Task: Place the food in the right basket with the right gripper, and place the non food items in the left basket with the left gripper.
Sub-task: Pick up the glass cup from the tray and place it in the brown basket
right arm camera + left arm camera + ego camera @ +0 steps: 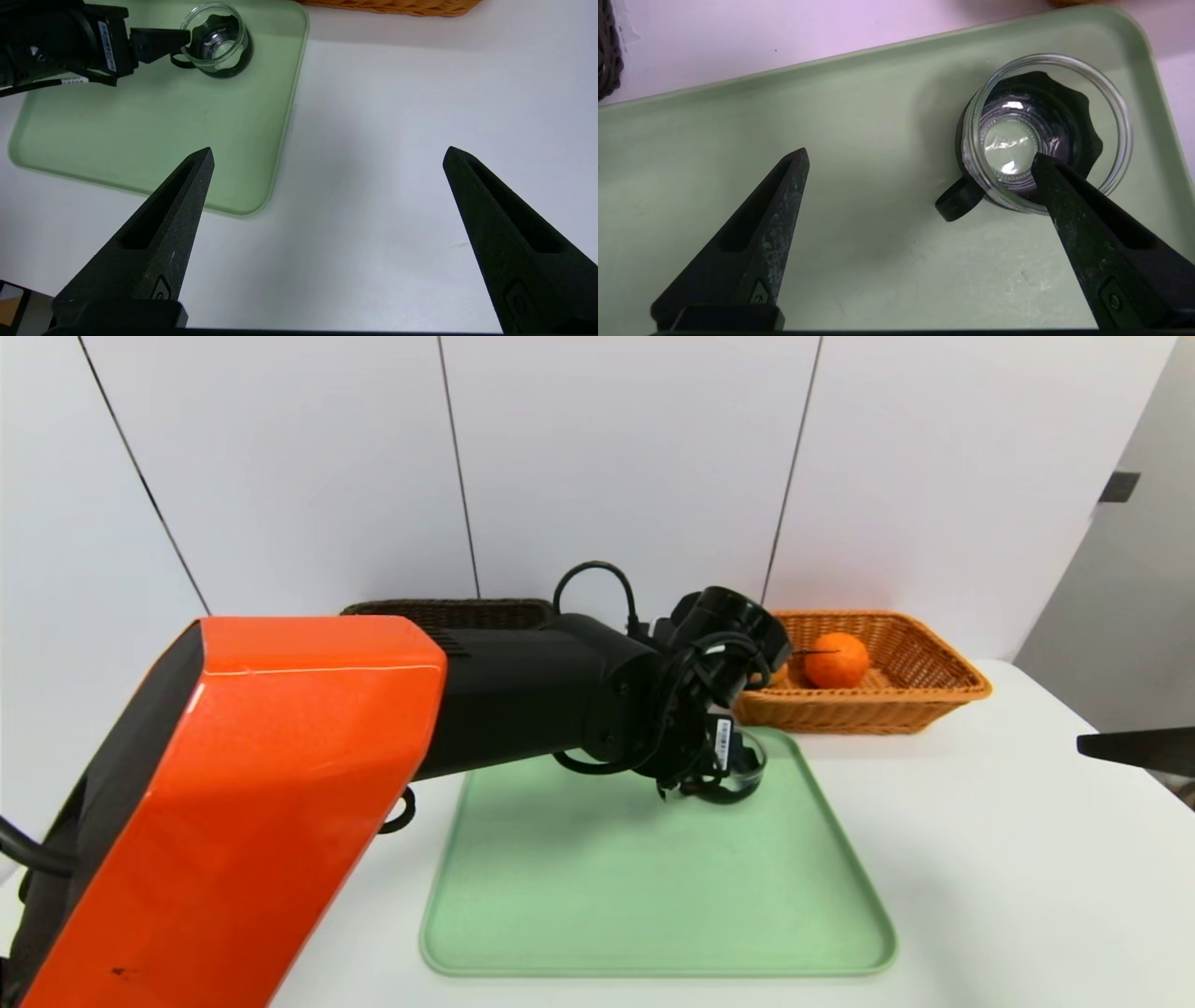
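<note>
A clear glass cup (1111, 116) with a black base and handle stands in the far right corner of the green tray (653, 896). My left gripper (920, 158) hangs open just above it; one fingertip (1057, 186) is over the cup's mouth at its rim, the other over bare tray. From the head view the left wrist hides most of the cup (747, 773). An orange (836, 660) lies in the right wicker basket (934, 686). The dark left basket (448, 611) sits behind my left arm. My right gripper (327, 156) is open and empty over the white table, right of the tray.
The white table (980, 859) runs on to the right of the tray, with its edge near the right gripper (1134, 749). The tray's near half is bare. My orange left upper arm blocks the view of the table's left side.
</note>
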Tool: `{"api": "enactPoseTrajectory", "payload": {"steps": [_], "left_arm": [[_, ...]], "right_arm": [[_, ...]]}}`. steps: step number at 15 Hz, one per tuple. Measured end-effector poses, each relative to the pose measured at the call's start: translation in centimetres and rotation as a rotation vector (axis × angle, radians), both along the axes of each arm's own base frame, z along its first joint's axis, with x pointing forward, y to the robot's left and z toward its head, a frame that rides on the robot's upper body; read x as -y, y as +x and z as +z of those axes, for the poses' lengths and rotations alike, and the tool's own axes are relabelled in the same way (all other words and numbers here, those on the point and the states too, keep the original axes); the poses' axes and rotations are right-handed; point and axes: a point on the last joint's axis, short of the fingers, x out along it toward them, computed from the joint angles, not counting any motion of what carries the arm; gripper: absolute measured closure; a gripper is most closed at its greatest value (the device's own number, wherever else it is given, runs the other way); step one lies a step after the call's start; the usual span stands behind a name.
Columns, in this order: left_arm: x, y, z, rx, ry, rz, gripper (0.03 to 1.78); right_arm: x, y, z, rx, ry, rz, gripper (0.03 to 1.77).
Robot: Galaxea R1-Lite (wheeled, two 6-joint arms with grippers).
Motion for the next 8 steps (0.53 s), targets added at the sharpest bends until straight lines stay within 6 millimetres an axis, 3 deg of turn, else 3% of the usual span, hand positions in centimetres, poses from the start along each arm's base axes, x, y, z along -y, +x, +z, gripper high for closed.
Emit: {"api": "enactPoseTrajectory", "payload": {"steps": [8], "left_arm": [[0.6,0.4,-1.5,-0.006,0.014,-0.002,0.12]], "right_arm": [[-0.1,-0.8,-0.6,-0.008,-0.001,0.001,0.11]]}}
